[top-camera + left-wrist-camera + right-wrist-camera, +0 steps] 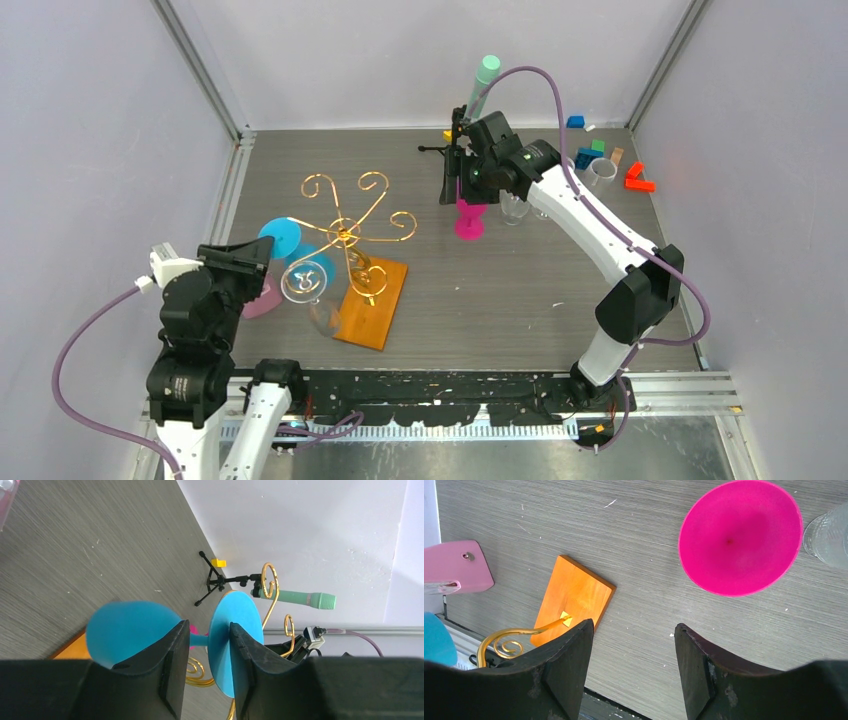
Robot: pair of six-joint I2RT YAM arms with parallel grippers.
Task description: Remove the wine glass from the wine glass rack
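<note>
The wine glass rack (350, 230) is gold wire with curled arms on an orange base (372, 303). A blue wine glass (287, 238) hangs at its left arm, and a clear wine glass (305, 281) hangs beside it. My left gripper (262, 256) reaches the blue glass. In the left wrist view its jaws (209, 628) stand part open astride the blue foot disc (240, 615) and stem. A gap shows between the left finger and the disc. My right gripper (455, 182) is open and empty above a magenta glass (469, 220), also in the right wrist view (740, 537).
A black tripod with a mint-green cylinder (485, 75) stands at the back behind the right gripper. Clear glasses (515, 207) and a clear cup (602, 172) sit to its right, with coloured blocks (637, 178). A pink thick piece (262, 301) lies under the left gripper.
</note>
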